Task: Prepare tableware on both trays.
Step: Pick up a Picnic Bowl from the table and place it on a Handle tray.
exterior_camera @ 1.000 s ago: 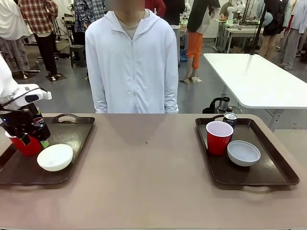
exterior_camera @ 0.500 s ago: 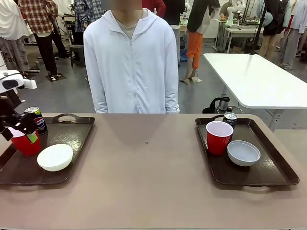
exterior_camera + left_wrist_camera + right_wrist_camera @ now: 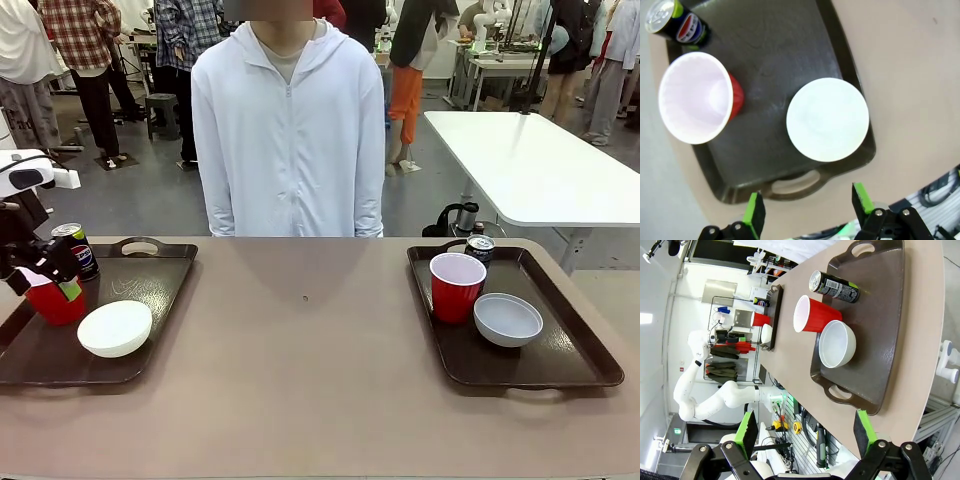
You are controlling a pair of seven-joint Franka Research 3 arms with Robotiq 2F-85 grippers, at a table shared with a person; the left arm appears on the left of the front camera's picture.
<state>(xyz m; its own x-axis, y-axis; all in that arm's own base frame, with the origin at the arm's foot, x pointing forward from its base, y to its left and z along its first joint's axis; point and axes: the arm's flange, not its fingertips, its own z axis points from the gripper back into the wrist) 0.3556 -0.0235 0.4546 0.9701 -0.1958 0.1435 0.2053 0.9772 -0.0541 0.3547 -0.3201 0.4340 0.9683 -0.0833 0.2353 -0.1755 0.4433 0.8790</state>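
Observation:
On the left tray (image 3: 150, 290) stand a red cup (image 3: 55, 305), a dark can (image 3: 76, 249) and a cream-white bowl (image 3: 115, 328). My left gripper (image 3: 42, 283) hovers open above that tray's left end, in front of the cup. In the left wrist view its green-padded fingers (image 3: 755, 215) are spread over the tray (image 3: 775, 60), with cup (image 3: 695, 97), bowl (image 3: 827, 119) and can (image 3: 677, 25) below. The right tray (image 3: 560, 350) holds a red cup (image 3: 456, 287), a can (image 3: 480, 247) and a pale bowl (image 3: 508, 319). My right gripper (image 3: 805, 429) is open, raised off to the side of this tray (image 3: 880, 305).
A person in a white hooded jacket (image 3: 288, 130) stands at the far side, arms down. The brown table (image 3: 305, 380) stretches between the trays. A white table (image 3: 540, 165) and other people are farther back.
My left gripper has let go of the can and pulled up and to the left; the can now stands free on the left tray. The person has shifted slightly right.

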